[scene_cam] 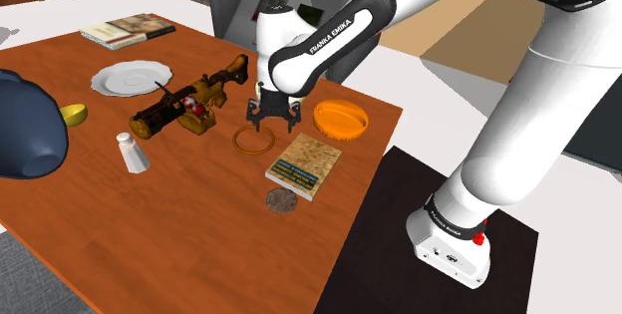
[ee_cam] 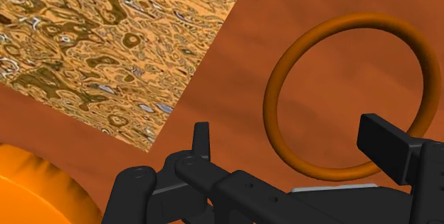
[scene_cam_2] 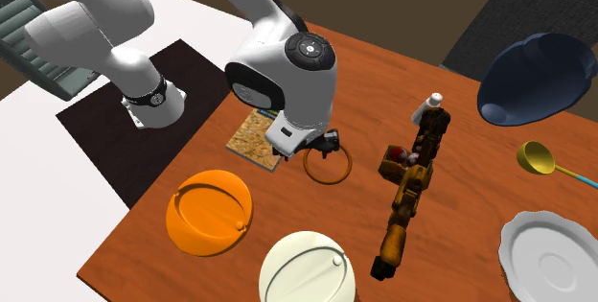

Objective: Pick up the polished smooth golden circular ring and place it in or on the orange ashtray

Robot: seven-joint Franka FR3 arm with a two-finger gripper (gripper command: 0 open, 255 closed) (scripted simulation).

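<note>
Gripper [scene_cam: 271,115] low over gold-brown ring [ee_cam: 272,102]; fingers apart, nothing clasped. Ring flat on tbl [scene_cam: 150,222], just beside patterned book [scene_cam: 304,162]. Orange ashtray [scene_cam: 341,120] near, apart from ring, adj. to book.

On the reddish-brown surface [scene_cam: 100,212] a book with a mottled tan cover [scene_cam: 305,162] lies flat, a small brown disc [scene_cam: 282,200] just beside it. A long brown-and-gold gun-shaped object [scene_cam: 194,98] lies next to a white plate [scene_cam: 133,77], with a white shaker [scene_cam: 132,152] nearby. A yellow spoon [scene_cam: 73,114] rests by a dark blue shell-like thing [scene_cam: 25,123], a second book [scene_cam: 128,31] at the far corner.
</note>
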